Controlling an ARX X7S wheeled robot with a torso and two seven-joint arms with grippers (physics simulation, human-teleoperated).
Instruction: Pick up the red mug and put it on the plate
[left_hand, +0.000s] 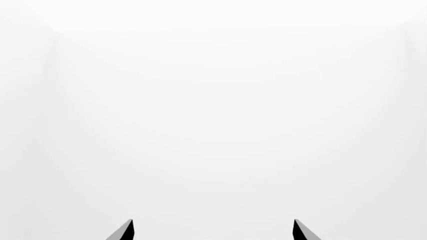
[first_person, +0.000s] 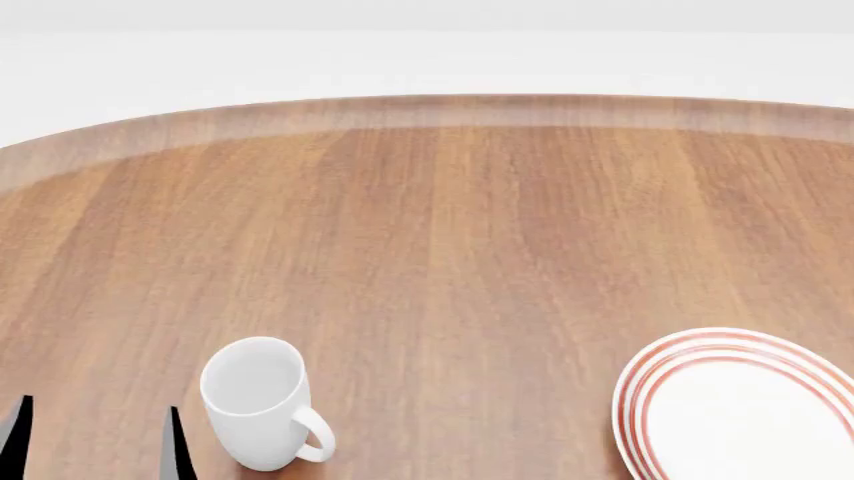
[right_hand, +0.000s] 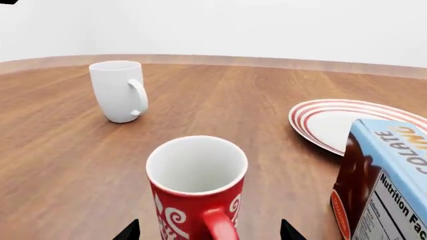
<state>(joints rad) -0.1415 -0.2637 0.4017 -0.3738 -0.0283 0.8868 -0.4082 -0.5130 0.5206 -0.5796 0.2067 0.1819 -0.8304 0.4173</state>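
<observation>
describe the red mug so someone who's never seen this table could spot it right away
On the round wooden table, look in front of the right hand, beside the blue carton and nearer than the red-ringed plate. The red mug stands upright there. Unlike the plain white mug, it is red with white swirls.

1. The left gripper (left_hand: 213, 231) is showing only two pointed fingertips (left_hand: 124, 231) in its wrist view, each with a black face and a grey face.
2. In the head view, the left gripper (first_person: 96, 440) is appearing as two thin black tapering blades with a light edge.
3. The right gripper (right_hand: 210, 233) is showing two small black pointed tips in its wrist view.
</observation>
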